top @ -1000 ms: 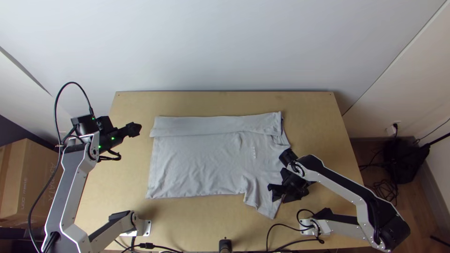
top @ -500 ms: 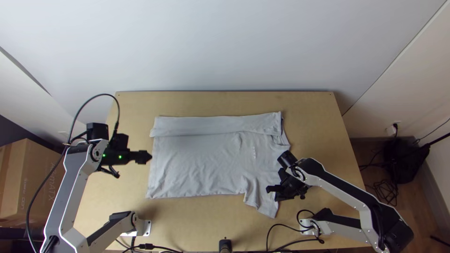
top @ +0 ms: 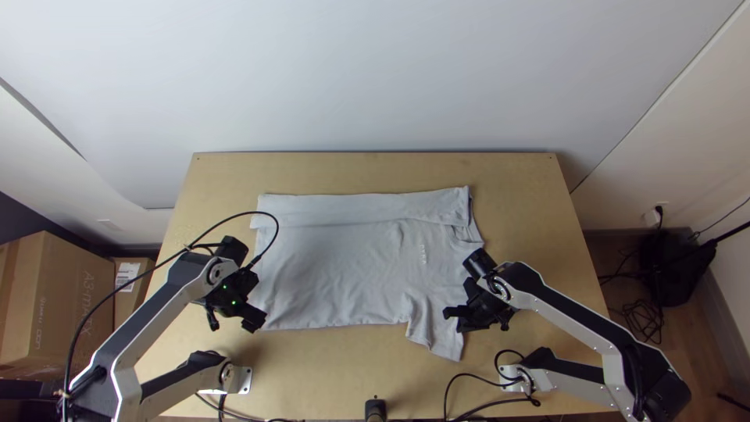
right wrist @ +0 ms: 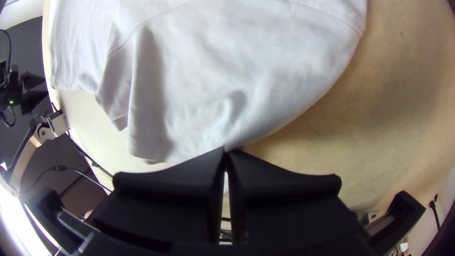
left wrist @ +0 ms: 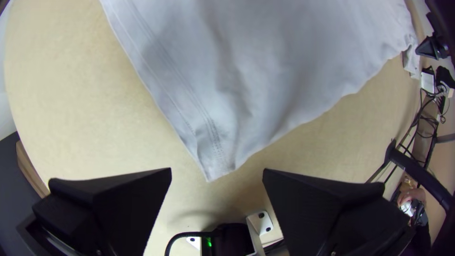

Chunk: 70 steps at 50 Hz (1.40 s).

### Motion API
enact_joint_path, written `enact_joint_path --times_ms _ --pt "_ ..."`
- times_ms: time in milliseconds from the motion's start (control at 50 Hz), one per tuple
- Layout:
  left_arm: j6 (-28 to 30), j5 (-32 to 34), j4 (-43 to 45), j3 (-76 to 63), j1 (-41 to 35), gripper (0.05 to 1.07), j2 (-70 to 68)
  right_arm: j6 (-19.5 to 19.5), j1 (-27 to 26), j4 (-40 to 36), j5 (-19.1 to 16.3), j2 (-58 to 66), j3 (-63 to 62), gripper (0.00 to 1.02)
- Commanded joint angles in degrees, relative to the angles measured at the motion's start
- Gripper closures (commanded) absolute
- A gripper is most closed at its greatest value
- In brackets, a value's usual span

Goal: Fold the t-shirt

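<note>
We held our left gripper [top: 255, 323] spread near a corner of the t-shirt [top: 336, 273], which lay on the table [top: 328, 375], far side folded over, and pinched its sleeve with our right gripper [top: 453, 319].

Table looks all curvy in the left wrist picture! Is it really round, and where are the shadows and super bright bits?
Left wrist view: the lens bends the straight edges of the table, and soft shadow lies beyond the corner of the shirt; right wrist view: white glare at lower left, shadow beside the shirt; top view: straight table edges.
</note>
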Motion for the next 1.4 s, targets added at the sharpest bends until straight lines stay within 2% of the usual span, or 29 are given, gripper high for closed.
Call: enact_joint_path --times_ms 0,60,140,180,240,280,320,400,460,760,900,980,1060,1220,1380 --pt "-2.1 -0.4 0.4 -2.2 -1.1 0.23 3.8 0.8 0.2 -1.0 0.3 -1.1 1.0 1.00" --pt "-2.2 -0.3 1.1 -2.3 -1.6 0.23 4.7 0.8 0.0 -1.3 0.3 -1.5 1.1 1.00" --pt "-2.1 -0.1 1.9 -2.1 -1.6 0.34 6.1 0.8 -0.2 -1.4 0.3 -1.8 1.2 1.00" --pt "-2.0 -0.1 2.8 -1.9 -1.5 0.43 6.8 0.8 -0.4 -1.4 0.3 -1.9 1.3 1.00" --pt "-1.4 -0.1 3.3 -2.0 -1.4 0.66 7.3 0.8 -0.6 -1.5 0.3 -2.0 1.4 1.00" --pt "-0.9 -0.1 3.6 -2.0 -1.4 0.78 7.3 0.7 -0.9 -1.5 0.3 -2.2 1.4 1.00" --pt "-0.6 -0.1 3.5 -1.9 -1.4 0.85 7.3 0.7 -1.3 -1.5 0.3 -2.5 1.5 1.00" --pt "0.3 -0.2 3.2 -2.3 -1.4 0.91 7.3 0.5 -2.3 -1.6 0.4 -2.9 1.6 1.00" --pt "1.2 -0.2 2.8 -2.6 -1.2 1.04 7.3 -0.1 -3.7 -1.9 0.4 -3.1 1.8 1.00" --pt "6.4 -0.3 0.9 2.2 5.8 1.05 6.3 -6.2 -13.2 -3.3 1.0 -2.7 2.8 1.00" --pt "8.8 -0.4 1.6 2.5 9.2 1.05 6.7 -9.8 -18.3 -3.4 2.6 -1.2 3.1 1.00" --pt "9.6 -0.3 1.9 2.8 10.5 1.05 6.7 -11.8 -20.5 -3.4 4.8 0.0 3.5 1.00" --pt "9.5 -0.2 2.1 3.9 10.7 1.05 6.7 -12.0 -20.5 -3.9 5.4 -0.1 4.9 1.00" --pt "6.8 2.2 3.3 8.6 10.6 1.05 6.8 -11.5 -17.0 -4.7 5.4 -1.7 10.0 1.00" --pt "4.3 5.7 5.0 13.5 11.0 1.05 7.4 -12.0 -16.9 -4.0 5.5 -0.9 15.1 1.00"
